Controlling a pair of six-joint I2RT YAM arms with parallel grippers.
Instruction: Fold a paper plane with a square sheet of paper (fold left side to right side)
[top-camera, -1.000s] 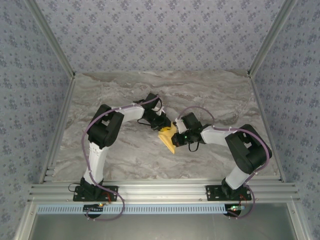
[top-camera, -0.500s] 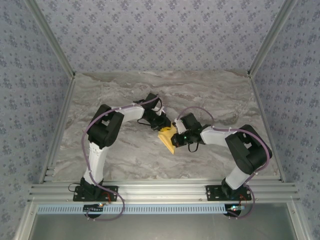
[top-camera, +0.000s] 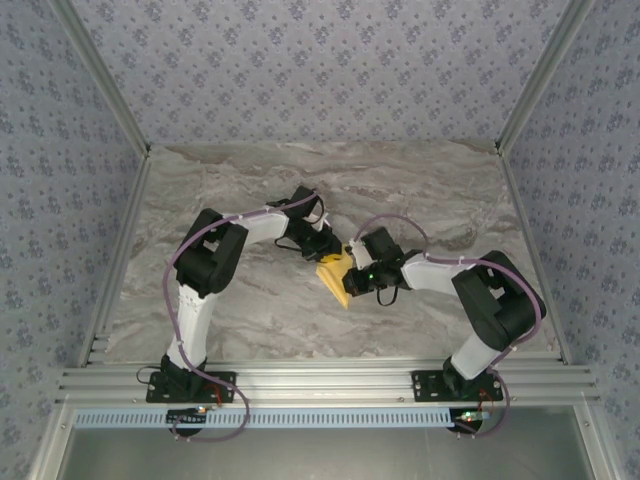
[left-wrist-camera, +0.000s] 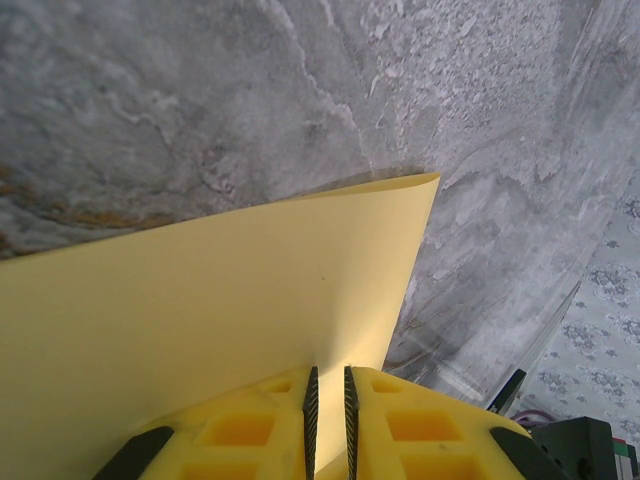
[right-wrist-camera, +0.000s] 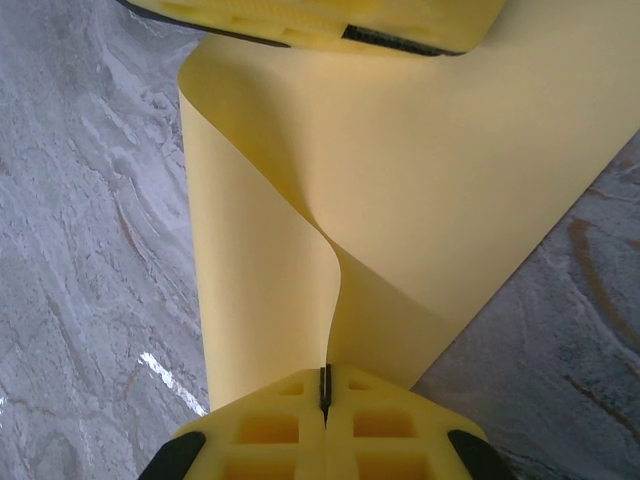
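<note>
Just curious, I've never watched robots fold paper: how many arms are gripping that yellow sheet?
1. The left gripper only presses down on one side of the square sheet of paper; the right gripper pinches the opposite side, facing it.

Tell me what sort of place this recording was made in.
Probably a purpose-built robot test cell: a marble-look tabletop boxed in by patterned wall panels on aluminium framing, with the left arm and right arm bolted at its near edge.

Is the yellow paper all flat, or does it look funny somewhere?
It looks a bit funny. The paper is not flat: near the right gripper it bulges into a soft wavy bump. The left gripper presses down on another part. No tear shows.
</note>
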